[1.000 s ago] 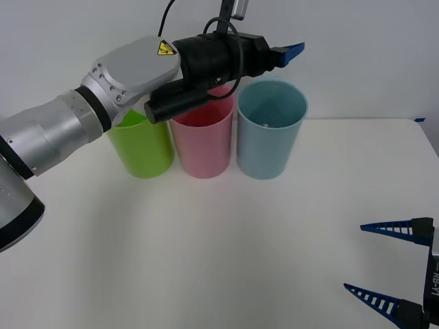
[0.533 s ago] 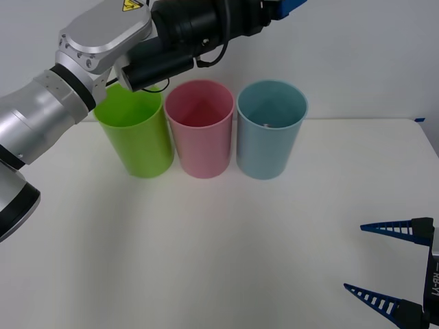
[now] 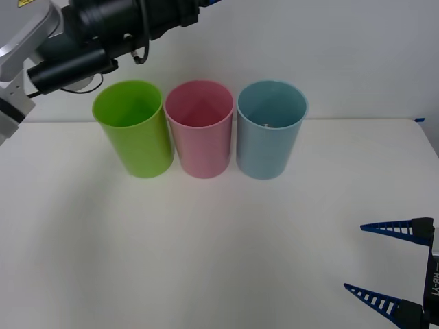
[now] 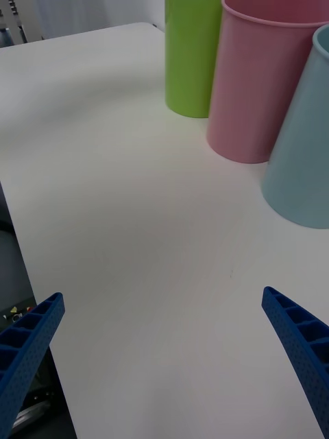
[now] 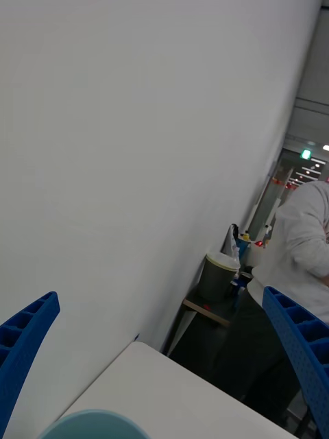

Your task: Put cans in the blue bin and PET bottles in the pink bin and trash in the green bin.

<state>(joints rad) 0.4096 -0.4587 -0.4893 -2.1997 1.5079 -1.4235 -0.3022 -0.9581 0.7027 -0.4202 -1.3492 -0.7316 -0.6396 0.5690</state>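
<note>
We saw the left gripper (image 5: 161, 370) spread wide and empty, high above the bins; the right gripper (image 3: 387, 264) waited splayed, holding nothing, over the table (image 3: 206, 247).

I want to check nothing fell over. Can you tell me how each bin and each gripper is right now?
green bin: upright, mouth open.
pink bin: upright, mouth open.
blue bin: upright, small pale thing inside.
left gripper: open, raised above the bins.
right gripper: open, low over the table.
</note>
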